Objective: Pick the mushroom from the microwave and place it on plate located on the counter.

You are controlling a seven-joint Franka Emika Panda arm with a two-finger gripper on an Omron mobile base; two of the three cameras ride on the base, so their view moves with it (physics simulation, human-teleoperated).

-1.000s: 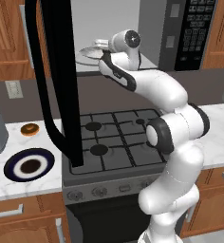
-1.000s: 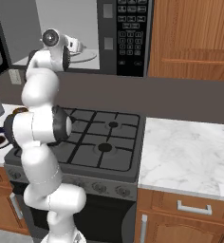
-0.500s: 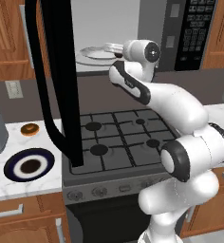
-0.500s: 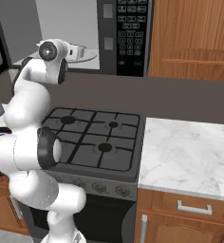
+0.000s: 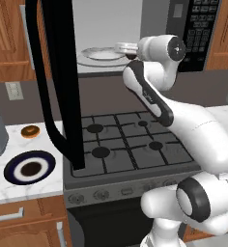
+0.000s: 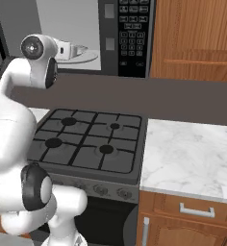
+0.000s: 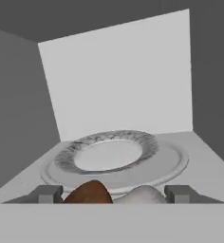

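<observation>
You are looking at a kitchen with brown wooden cabinets. The microwave (image 5: 135,34) hangs above the black stove (image 5: 130,149), its door swung open. Inside it, grey walls surround a round glass tray (image 7: 173,166) holding a white bumpy-edged plate (image 7: 109,152). The gripper (image 7: 113,195) reaches into the microwave, its fingers spread wide. The mushroom (image 7: 88,193), brown and rounded, is held between them, off the tray. Left of the stove, on the white marble counter (image 5: 19,185), lies the round dark blue plate (image 5: 30,169), with a doughnut (image 5: 30,130) behind it.
</observation>
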